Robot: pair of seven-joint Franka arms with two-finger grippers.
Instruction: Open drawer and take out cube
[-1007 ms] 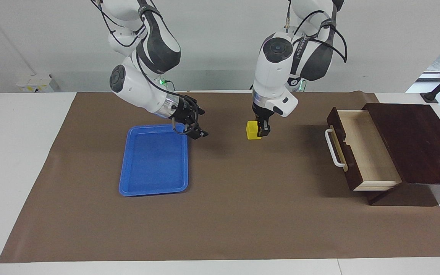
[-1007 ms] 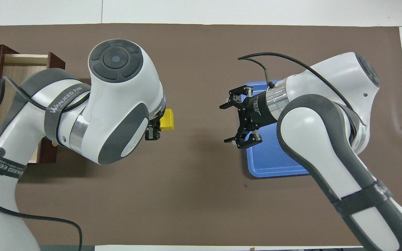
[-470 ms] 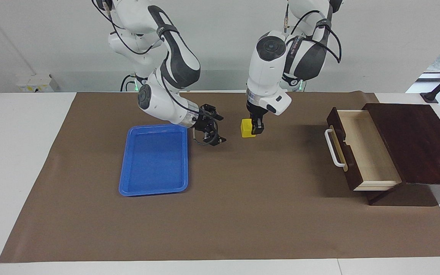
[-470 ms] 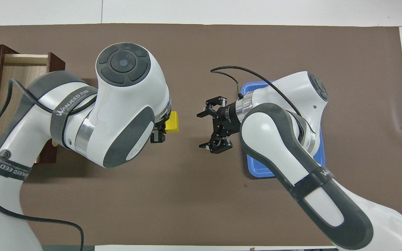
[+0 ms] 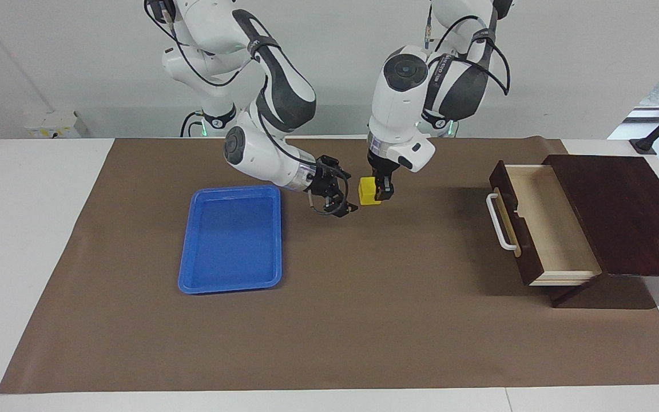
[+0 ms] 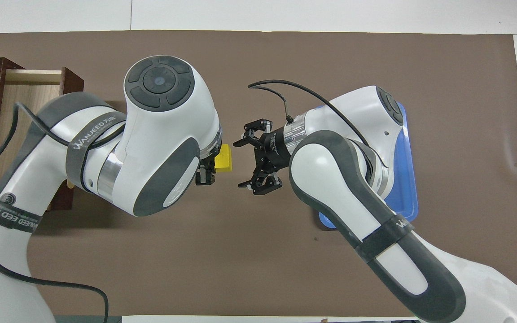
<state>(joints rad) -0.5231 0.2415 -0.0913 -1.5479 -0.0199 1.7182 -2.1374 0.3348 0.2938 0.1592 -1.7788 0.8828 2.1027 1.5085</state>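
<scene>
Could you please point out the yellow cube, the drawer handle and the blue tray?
cube (image 5: 368,191), facing view, its front face.
drawer handle (image 5: 499,222), facing view, middle of the white bar.
blue tray (image 5: 230,239), facing view, its bare floor.

Cube (image 5: 369,191) (image 6: 223,158): small, bright yellow, plain faces, held up off the table by left gripper (image 5: 382,193) (image 6: 209,167), just beside right gripper (image 5: 343,201) (image 6: 246,163). Drawer (image 5: 541,224) (image 6: 20,96): dark red-brown front, white bar handle (image 5: 499,222), pale wood inside, pulled open, nothing visible in it, well apart from both grippers toward left arm's end.
</scene>
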